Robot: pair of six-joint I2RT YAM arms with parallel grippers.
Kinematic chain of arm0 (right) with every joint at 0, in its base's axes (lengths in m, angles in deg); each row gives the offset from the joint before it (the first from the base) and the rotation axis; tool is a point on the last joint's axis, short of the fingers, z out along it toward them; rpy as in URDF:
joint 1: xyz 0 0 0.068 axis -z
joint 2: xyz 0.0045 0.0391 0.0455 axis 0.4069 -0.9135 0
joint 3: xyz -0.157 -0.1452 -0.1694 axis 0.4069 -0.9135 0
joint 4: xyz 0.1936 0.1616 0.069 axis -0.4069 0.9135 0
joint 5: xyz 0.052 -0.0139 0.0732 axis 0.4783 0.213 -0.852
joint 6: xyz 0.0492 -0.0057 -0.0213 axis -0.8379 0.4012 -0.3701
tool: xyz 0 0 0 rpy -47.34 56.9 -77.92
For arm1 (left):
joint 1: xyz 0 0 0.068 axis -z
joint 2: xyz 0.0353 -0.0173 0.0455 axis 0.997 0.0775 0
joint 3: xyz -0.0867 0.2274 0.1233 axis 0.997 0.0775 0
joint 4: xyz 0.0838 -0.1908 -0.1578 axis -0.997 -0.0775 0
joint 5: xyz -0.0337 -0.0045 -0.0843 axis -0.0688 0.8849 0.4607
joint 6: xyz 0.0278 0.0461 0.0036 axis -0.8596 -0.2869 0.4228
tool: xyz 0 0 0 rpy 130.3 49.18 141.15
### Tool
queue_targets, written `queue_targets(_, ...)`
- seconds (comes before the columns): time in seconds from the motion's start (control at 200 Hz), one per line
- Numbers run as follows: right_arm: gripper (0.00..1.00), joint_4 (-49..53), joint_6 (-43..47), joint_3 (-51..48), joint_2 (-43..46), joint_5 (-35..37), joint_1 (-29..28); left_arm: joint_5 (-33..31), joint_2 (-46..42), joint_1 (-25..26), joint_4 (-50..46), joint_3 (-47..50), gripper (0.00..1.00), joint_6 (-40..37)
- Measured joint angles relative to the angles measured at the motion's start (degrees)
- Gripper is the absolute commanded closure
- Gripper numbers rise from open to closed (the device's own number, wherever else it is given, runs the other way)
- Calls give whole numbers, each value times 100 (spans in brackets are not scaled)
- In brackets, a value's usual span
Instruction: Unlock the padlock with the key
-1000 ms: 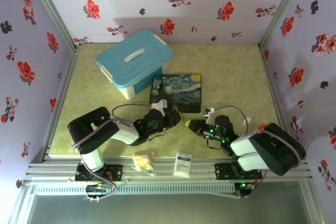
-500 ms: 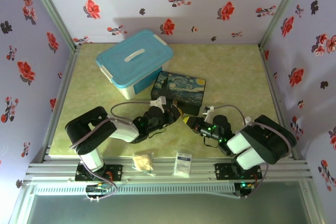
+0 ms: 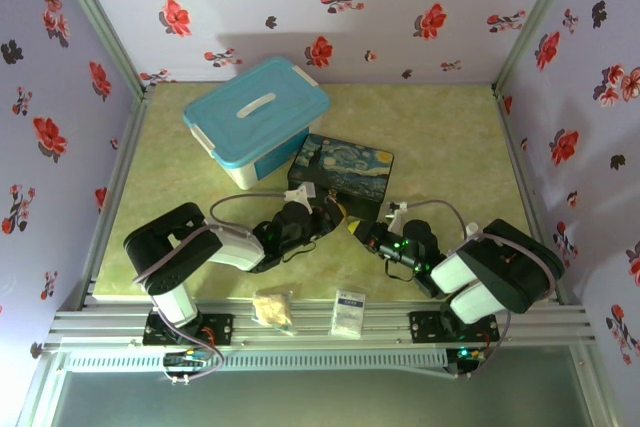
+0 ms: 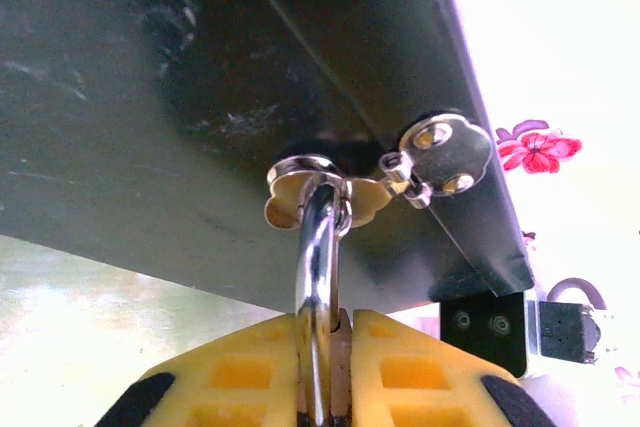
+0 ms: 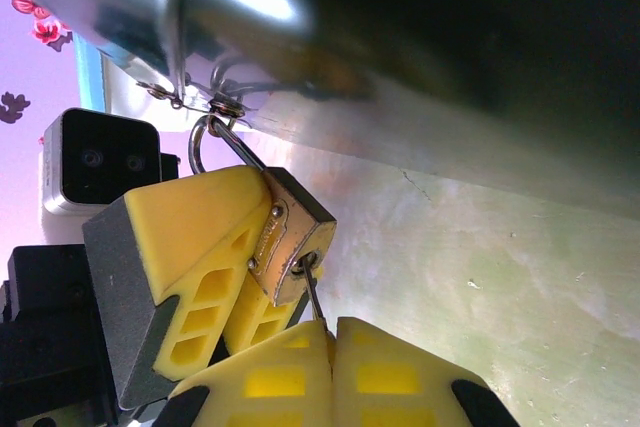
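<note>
Top cam: both arms are folded in low, wrists meeting just in front of the dark-blue painted box (image 3: 345, 169). It sits mid-table, right beside the blue-lid bin (image 3: 257, 117).

L gripper (image 4: 335, 325) is pinched narrow on the padlock (image 5: 297, 234). On the L wrist cam the yellow pads (image 4: 240, 372) squeeze the body from both sides. The silver shackle (image 4: 316, 247) rises straight up out of them and threads thru the metal loop of the hasp (image 4: 300, 175) on the box's edge. So the padlock hangs on the box, its brass body tilted out toward the R arm. Whether the shackle is latched or popped, I can't tell.

R gripper (image 5: 332, 342) is fully closed, fingers pressed together on the key (image 5: 313, 299). On the R wrist cam the thin grey shaft sticks up from btw them and meets the bottom face of the padlock at the keyhole. How far in it goes I can't tell, and the key's head is buried in the grip.

A round latch plate (image 4: 445, 147) sits just beside the hasp on the L wrist cam.

At the near edge of the table (image 3: 440, 137), a white packet (image 3: 348, 312) and a crumpled beige lump (image 3: 272, 307) lie btw the two arm bases, well apart from the padlock
</note>
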Motion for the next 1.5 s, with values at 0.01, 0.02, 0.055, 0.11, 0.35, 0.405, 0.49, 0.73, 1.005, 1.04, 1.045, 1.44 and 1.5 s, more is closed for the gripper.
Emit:
queue_targets(0.01, 100, 0, 0, 0, 0, -2, 11, 0, 0, 0, 2, 0, 100, 4)
queue_targets(0.02, 100, -2, 0, 0, 0, -9, 17, 0, 0, 0, 7, 0, 100, 20)
queue_targets(0.055, 100, -17, -2, 0, 4, -55, 72, 0, 0, -2, 35, 2, 100, 59)
queue_targets(0.11, 100, -44, -26, 9, 4, -205, 192, 0, 0, -7, 96, 2, 100, 125)
queue_targets(0.35, 100, -256, -337, 282, -374, -754, 407, -57, 0, -114, 341, 61, 100, 350)
queue_targets(0.405, 100, -275, -367, 284, -372, -848, 476, -46, 0, -118, 385, 63, 100, 378)
queue_targets(0.49, 100, -330, -404, 284, -376, -1073, 673, -24, 0, -118, 466, 63, 100, 415)
queue_targets(0.73, 100, -577, -400, 358, -686, -1930, 1145, 109, 2, -125, 575, 70, 100, 546)
queue_targets(1.005, 100, -675, -411, 439, -883, -2341, 1294, 247, 24, -138, 649, 144, 100, 603)
queue_targets(1.04, 100, -673, -433, 439, -883, -2334, 1270, 247, 24, -138, 658, 153, 100, 603)
queue_targets(1.045, 100, -673, -439, 439, -883, -2332, 1259, 247, 24, -138, 660, 155, 100, 603)
queue_targets(1.44, 100, -232, -334, 396, -243, -1360, 850, 122, 35, -138, 817, 114, 100, 621)
queue_targets(1.5, 100, -138, -286, 396, -146, -1261, 848, 114, 35, -138, 835, 101, 100, 627)
